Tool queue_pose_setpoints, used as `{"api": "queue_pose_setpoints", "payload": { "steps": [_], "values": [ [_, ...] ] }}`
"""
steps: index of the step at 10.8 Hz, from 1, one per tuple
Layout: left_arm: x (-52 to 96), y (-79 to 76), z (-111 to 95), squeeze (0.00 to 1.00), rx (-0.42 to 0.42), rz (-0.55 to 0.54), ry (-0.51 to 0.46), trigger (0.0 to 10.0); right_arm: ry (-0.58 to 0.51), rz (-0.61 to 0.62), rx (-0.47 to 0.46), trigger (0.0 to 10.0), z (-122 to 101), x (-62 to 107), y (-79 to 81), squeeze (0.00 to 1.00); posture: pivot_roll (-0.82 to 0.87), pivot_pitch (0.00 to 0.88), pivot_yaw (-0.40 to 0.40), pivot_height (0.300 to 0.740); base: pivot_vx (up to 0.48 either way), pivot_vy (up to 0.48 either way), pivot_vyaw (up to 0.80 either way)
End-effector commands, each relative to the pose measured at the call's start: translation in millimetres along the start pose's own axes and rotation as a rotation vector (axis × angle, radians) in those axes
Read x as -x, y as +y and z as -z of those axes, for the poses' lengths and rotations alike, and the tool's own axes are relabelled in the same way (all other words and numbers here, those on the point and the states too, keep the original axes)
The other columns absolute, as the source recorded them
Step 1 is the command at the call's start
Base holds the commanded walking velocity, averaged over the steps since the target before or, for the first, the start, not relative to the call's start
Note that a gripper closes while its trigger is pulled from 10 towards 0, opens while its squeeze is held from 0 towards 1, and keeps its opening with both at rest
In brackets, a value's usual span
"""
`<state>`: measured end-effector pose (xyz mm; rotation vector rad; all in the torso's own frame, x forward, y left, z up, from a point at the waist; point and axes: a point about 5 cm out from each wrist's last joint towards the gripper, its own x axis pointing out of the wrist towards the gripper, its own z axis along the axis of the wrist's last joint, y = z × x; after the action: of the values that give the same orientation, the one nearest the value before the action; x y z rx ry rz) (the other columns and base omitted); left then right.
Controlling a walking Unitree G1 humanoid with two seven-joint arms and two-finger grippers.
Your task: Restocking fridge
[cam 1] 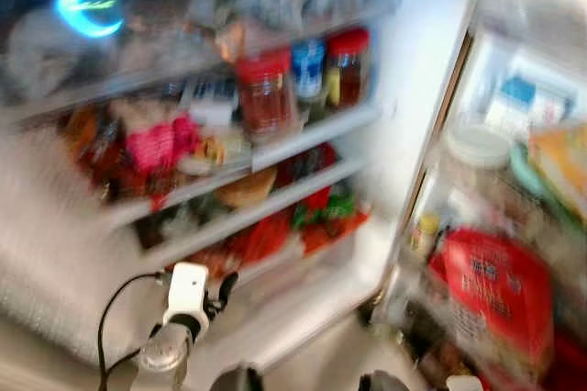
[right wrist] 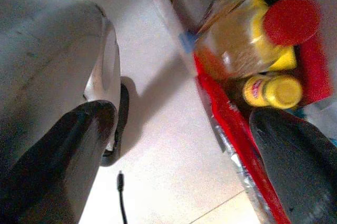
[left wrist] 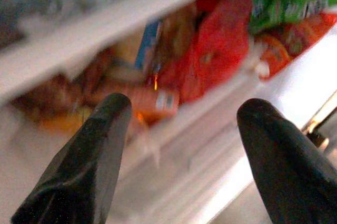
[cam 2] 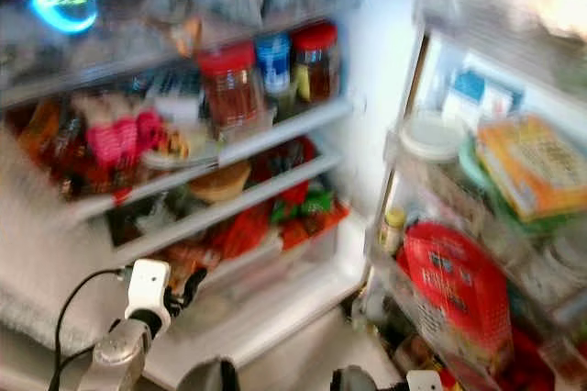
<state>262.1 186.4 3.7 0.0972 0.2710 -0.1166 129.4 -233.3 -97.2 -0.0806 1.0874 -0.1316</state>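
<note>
Two grippers, both with fingers spread and nothing between them. Left gripper (left wrist: pixel 179 155): raised before the open fridge (cam 1: pixel 404 106), aimed at the front edge of the lowest shelf, where red packets (left wrist: pixel 221 40) and a green packet (left wrist: pixel 284 6) lie. It seems held ready either to reach among the packets or to draw back; which cannot be told. Right gripper (right wrist: pixel 184 161): low, near the foot of the door, pointing down at pale floor (right wrist: pixel 158 145).

Stock, main shelves, blurred:
- jar, red lid (cam 1: pixel 264 88), front edge of an upper shelf
- bottle, blue cap (cam 1: pixel 309 65), beside it
- jar, red lid, dark contents (cam 1: pixel 347 65), right end of the same shelf
- pink packet (cam 1: pixel 156 148), left part of the same shelf
- bowl (cam 1: pixel 246 187), middle shelf

Stock, door racks:
- large red bag (cam 2: pixel 454 285), lower rack
- white-lidded tub (cam 2: pixel 431 139), above it
- yellow box (cam 2: pixel 532 166), right edge of the rack
- bottle, yellow cap (right wrist: pixel 271 91), and bottle, red cap (right wrist: pixel 253 34), bottom rack beside the right gripper

No item for restocking is in either gripper. Shelves are crowded to their front edges, so free space looks scarce. A black cable (cam 1: pixel 110 318) trails from the left wrist.
</note>
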Motion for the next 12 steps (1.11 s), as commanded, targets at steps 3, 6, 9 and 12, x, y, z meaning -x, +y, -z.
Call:
{"api": "queue_pose_setpoints", "payload": {
  "steps": [3, 6, 9, 12],
  "values": [
    [4.8, 4.7, 9.6, 0.00, -0.012, -0.015, 0.040, 10.0, -0.006, -0.023, -0.001, 10.0, -0.2, -0.3, 6.3, 0.00, -0.14, 0.000, 0.041, 0.647, -0.311, 0.000, 0.00],
    [9.0, 16.0, 23.4, 0.00, 0.092, -0.111, 0.118, 10.0, -0.008, -0.025, -0.001, 10.0, -1.7, -0.6, 6.5, 0.00, -0.12, 0.000, 0.036, 0.647, -0.207, 0.000, 0.00],
    [38.1, 29.9, 74.0, 0.00, 0.229, -0.257, 0.417, 10.0, -0.013, -0.028, -0.010, 10.0, -4.2, -1.1, 7.1, 0.00, -0.13, 0.000, 0.037, 0.647, 0.000, 0.000, 0.00],
    [53.8, 24.5, 93.4, 0.00, 0.219, -0.257, 0.526, 10.0, -0.021, -0.041, -0.010, 10.0, -5.9, -1.2, 8.1, 0.00, -0.13, 0.000, 0.040, 0.647, 0.000, 0.456, 0.00]
  ]
}}
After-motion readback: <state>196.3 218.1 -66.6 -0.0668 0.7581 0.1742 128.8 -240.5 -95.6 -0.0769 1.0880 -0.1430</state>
